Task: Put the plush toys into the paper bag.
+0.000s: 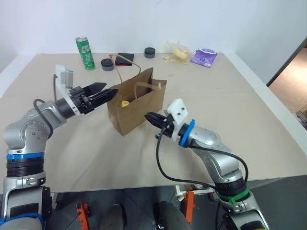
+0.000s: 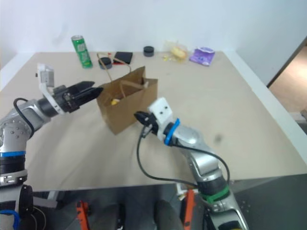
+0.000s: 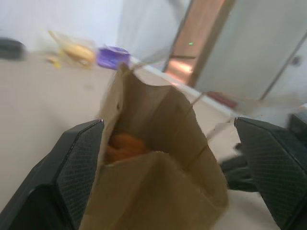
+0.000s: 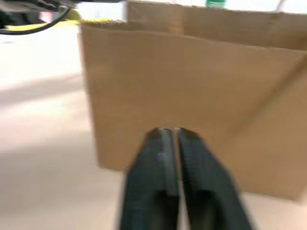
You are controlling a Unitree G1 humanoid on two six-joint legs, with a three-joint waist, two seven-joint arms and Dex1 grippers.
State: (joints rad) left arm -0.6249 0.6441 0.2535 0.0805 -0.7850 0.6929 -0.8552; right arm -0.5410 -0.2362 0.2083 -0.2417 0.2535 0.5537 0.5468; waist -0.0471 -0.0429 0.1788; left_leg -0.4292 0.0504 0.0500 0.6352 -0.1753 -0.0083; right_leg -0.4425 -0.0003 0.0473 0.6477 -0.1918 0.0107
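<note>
The brown paper bag [image 1: 139, 108] stands upright in the middle of the table with its mouth open and its handles [image 1: 142, 86] up. Inside it lies a yellow plush toy [image 1: 125, 102], seen as an orange-yellow lump [image 3: 122, 146] in the left wrist view. My left gripper [image 1: 108, 89] is open and level at the bag's left top edge, and its wide-spread fingers [image 3: 79, 160] frame the bag. My right gripper [image 1: 148, 116] is shut and empty, its fingertips [image 4: 165, 143] pointing at the bag's right wall close to the tabletop.
Along the back of the beige table [image 1: 230, 120] stand a green can [image 1: 85, 52], two black round lids [image 1: 107, 64], a black box [image 1: 124, 58], a clear packet of yellowish food [image 1: 179, 52] and a purple packet [image 1: 204, 57].
</note>
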